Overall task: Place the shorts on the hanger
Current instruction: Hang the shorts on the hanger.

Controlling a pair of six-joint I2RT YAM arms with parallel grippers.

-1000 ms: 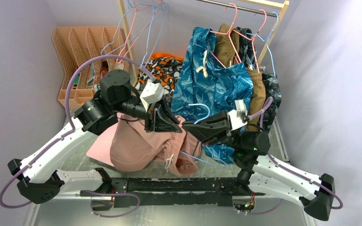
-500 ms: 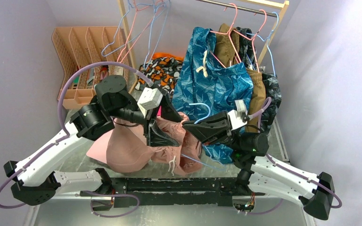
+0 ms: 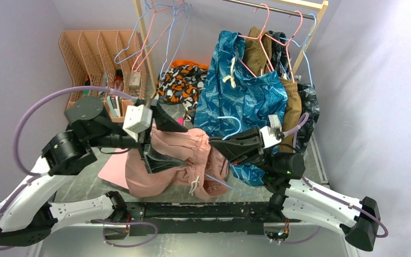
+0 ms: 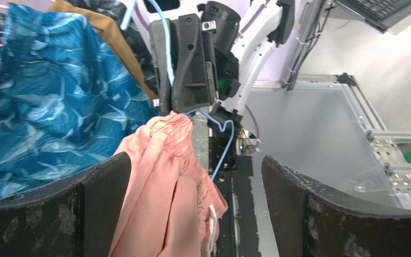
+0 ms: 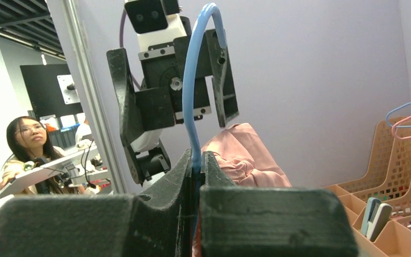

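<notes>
Left gripper (image 3: 177, 145) has its fingers spread wide, one above and one below the upper fold of the shorts (image 3: 142, 179). In the left wrist view we see the salmon fabric in the gap between the two pads, nearer one pad and clamped by neither. Right gripper (image 3: 214, 143) has its fingers pressed together on the wire of the hanger (image 3: 230, 119). The right wrist view shows the light-blue wire rising from between the closed tips and curving overhead. The hanger's hook stands up in front of the blue patterned garment (image 3: 241, 91), and a lower run of the wire passes down over the near right side of the shorts. The shorts hang well above the table (image 3: 313, 155) between the two arms, near the front edge, partly over a flat pink board (image 3: 108, 172), with the white drawstring (image 3: 195, 184) dangling at the front. One gathered edge of the fabric reaches up to just beside the right gripper's tips, where the wire emerges. We cannot tell from these views whether that edge is threaded onto the wire or merely resting against it. Behind it, pink wire hangers (image 3: 267, 29) and other clothes hang on the rack, and the peach organiser trays (image 3: 85, 51) are at back left.
</notes>
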